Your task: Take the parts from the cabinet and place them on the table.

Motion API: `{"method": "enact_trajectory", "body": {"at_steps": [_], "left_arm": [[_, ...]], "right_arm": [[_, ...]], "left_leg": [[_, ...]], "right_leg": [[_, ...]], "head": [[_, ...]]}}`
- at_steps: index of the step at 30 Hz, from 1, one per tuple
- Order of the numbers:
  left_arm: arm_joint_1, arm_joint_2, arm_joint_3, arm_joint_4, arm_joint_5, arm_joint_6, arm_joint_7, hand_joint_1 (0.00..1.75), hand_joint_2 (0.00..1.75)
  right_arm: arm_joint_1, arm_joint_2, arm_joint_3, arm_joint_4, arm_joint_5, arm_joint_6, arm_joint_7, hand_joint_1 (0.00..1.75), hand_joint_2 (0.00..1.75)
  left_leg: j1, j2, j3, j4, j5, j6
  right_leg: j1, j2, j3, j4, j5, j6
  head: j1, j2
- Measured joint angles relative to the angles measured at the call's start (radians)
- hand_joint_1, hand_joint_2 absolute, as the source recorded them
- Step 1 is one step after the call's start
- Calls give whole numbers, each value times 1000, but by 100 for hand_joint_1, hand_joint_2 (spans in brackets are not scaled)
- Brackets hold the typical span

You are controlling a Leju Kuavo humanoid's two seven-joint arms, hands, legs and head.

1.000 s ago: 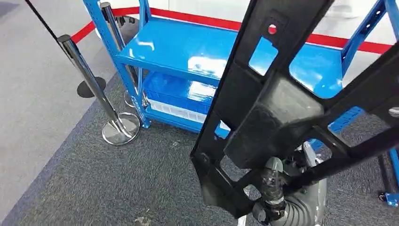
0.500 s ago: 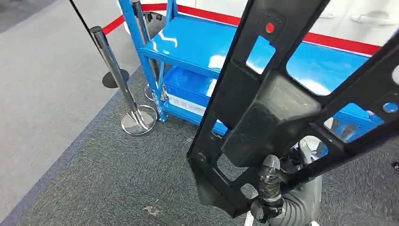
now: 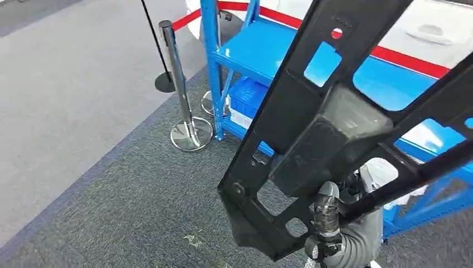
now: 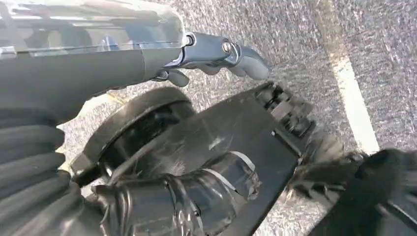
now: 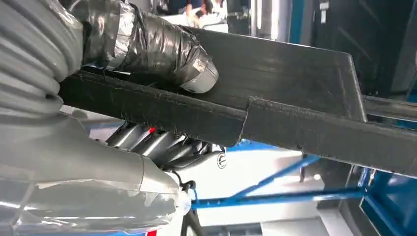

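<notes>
Black plastic frame part (image 3: pixel 329 128) is off the cabinet and carried high over the grey carpet (image 3: pixel 139 212), gripped by the right hand (image 5: pixel 147 49), left hand (image 4: pixel 216 54) hanging loose and holding nothing; blue shelf rack (image 3: pixel 262 50) beside, placing on the bench remains.

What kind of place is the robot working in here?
Probably a roped-off demonstration or exhibition floor rather than a plain workshop. A chrome barrier post with a red rope stands on grey carpet, beside a blue metal shelf rack. The right hand holds a black plastic frame part.
</notes>
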Motion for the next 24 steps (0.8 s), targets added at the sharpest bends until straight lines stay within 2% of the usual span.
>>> {"method": "enact_trajectory", "body": {"at_steps": [1, 2, 3, 4, 5, 6, 7, 8, 9, 11, 12, 13, 14, 15, 16, 17, 18, 21, 22, 23, 24], "left_arm": [[-1, -2, -7, -1, -11, -5, 0, 0, 175], [-4, -3, -11, -2, -23, -9, 1, 0, 175], [-5, -4, -14, -4, -35, -14, 3, 0, 175], [-4, -5, -21, -7, -47, -17, 6, 0, 175], [-3, -5, -30, -8, -54, -20, 8, 0, 175], [-3, -5, -37, -8, -61, -24, 10, 0, 175], [0, -5, -43, -9, -69, -28, 14, 0, 175], [0, -5, -46, -12, -75, -32, 17, 0, 175], [-2, -5, -46, -14, -78, -33, 19, 0, 175], [-7, -5, -52, -15, -79, -36, 20, 0, 175], [-10, -5, -60, -15, -80, -37, 20, 0, 175], [-11, -3, -64, -15, -80, -37, 20, 0, 175], [-10, -1, -64, -15, -78, -37, 20, 0, 175], [-9, 1, -64, -15, -76, -37, 20, 0, 175], [-7, 2, -64, -15, -74, -37, 21, 0, 175], [-8, 2, -64, -15, -73, -37, 23, 0, 175], [-9, 2, -64, -16, -73, -37, 24, 0, 175], [-9, 3, -64, -18, -73, -37, 31, 0, 175], [-9, 4, -64, -18, -74, -37, 32, 0, 175], [-3, 3, -65, -19, -77, -37, 35, 0, 175], [-4, 3, -65, -20, -79, -37, 38, 0, 175]], "right_arm": [[1, 0, -2, 0, -2, 3, 0, 175, 175], [5, 0, -2, -1, -5, 8, 0, 175, 175], [9, -1, -4, -4, -10, 11, 0, 175, 175], [16, -1, -8, -5, -18, 11, -1, 175, 175], [18, -1, -9, -5, -28, 16, -3, 175, 175], [19, -1, -10, -5, -37, 19, -8, 175, 175], [19, -1, -12, -5, -50, 24, -18, 175, 175], [25, -1, -15, -7, -57, 27, -22, 175, 175], [28, -1, -18, -10, -67, 28, -27, 175, 175], [35, -1, -19, -11, -82, 34, -38, 175, 175], [38, -1, -20, -11, -92, 40, -39, 175, 175], [40, -1, -20, -11, -103, 50, -42, 175, 175], [40, -1, -20, -11, -116, 60, -48, 175, 175], [39, -1, -20, -11, -124, 67, -55, 175, 175], [38, 0, -20, -11, -132, 74, -59, 175, 175], [39, 0, -20, -11, -137, 78, -65, 175, 175], [38, 0, -20, -10, -144, 83, -70, 175, 175], [37, 1, -20, -8, -153, 94, -74, 175, 175], [35, 1, -21, -8, -154, 95, -75, 175, 175], [30, 1, -21, -6, -156, 98, -74, 175, 175], [27, 1, -21, -5, -156, 101, -75, 175, 175]], "left_leg": [[2, -13, -5, 12, -7, -5], [-4, -24, -20, 27, -13, -13], [1, -35, -31, 32, -10, -16], [5, -41, -38, 31, -7, -21], [7, -55, -40, 28, -2, -29], [5, -63, -45, 27, -1, -32], [1, -7, -48, 39, -11, -39], [0, 42, -64, 72, -35, -49], [6, 63, -98, 139, -71, -58], [15, 70, -173, 287, -128, -70], [18, 71, -190, 319, -128, -73], [22, 73, -182, 303, -105, -75], [24, 76, -149, 236, -63, -76], [24, 86, -103, 149, -19, -75], [22, 118, -47, 47, 24, -70], [11, 166, -31, 6, 3, -65], [7, 162, -35, 1, 10, -57], [4, 125, -46, 3, 13, -39], [4, 111, -31, -13, 22, -31], [13, 100, -18, -28, 32, -26], [15, 91, -18, -29, 36, -16]], "right_leg": [[-4, 34, 31, -76, 14, -1], [-5, 72, 38, -94, -1, 2], [-8, 67, 37, -88, 0, -1], [-4, 56, 35, -91, 1, -3], [-1, 48, 34, -91, 4, -7], [-6, 38, 35, -94, 6, -11], [-12, 24, 40, -104, 9, -20], [-12, 11, 43, -109, 10, -21], [-11, -4, 43, -111, 10, -23], [-11, -36, 43, -110, 10, -24], [-12, -51, 43, -110, 9, -24], [-13, -65, 43, -110, 9, -24], [-13, -77, 44, -110, 8, -23], [-14, -87, 46, -111, 8, -22], [-14, -95, 50, -111, 6, -20], [-13, -104, 53, -116, 7, -17], [-8, -110, 54, -118, 9, -10], [-9, -140, 66, -130, 13, 8], [-3, -149, 75, -136, 10, 18], [-13, -98, 70, -114, -5, 22], [-9, -59, 49, -69, -38, 17]], "head": [[0, 0], [0, 0], [-2, 0], [0, 0], [-1, 0], [-1, 0], [-1, 0], [-17, 0], [-20, 0], [-21, 0], [-19, 0], [-20, 0], [-20, 0], [-20, 0], [-21, 0], [-19, 0], [-19, 0], [-20, 0], [-18, 0], [-14, 0], [-15, 0]]}}
